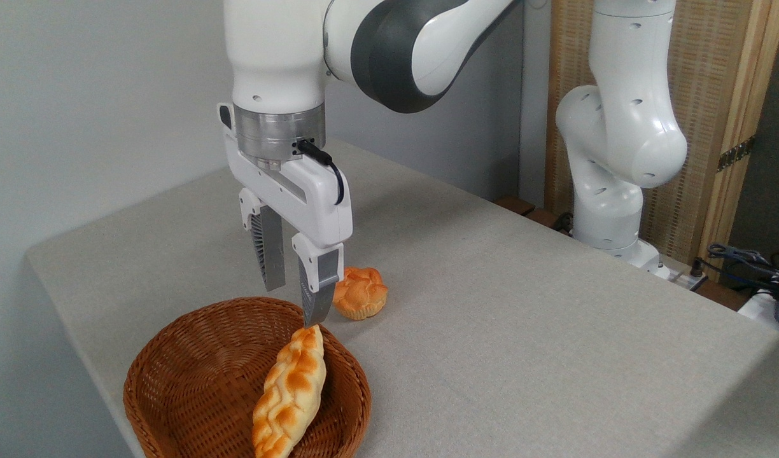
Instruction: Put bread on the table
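We see the bread [289, 402], a long braided loaf in golden orange with pale ridges, lying in the brown wicker basket [192, 381]. It leans against the basket's right side, its far tip resting on the rim and its near end running out of view at the bottom edge. The basket sits at the near left corner of the table [523, 331].

Just above the loaf's far tip we find the gripper [292, 305], pointing straight down with its two grey fingers parted wide and nothing between them. The nearer fingertip hangs right over the tip of the bread; we cannot tell whether it touches. The white arm [281, 57] rises from the gripper out of the top of the picture, with a dark grey band at its joint.

Just behind the basket, standing on the cloth, we see a small round orange bun [360, 292] with a flower-shaped top, partly hidden by the nearer finger.

The table is covered in light grey-beige cloth with a rounded far-left corner, and most of it lies bare. Behind it we see a plain pale wall [97, 95]. At the right the arm's base column [618, 140] stands before a wood-framed woven screen [714, 95], and some cables [746, 257] lie at the far right edge.
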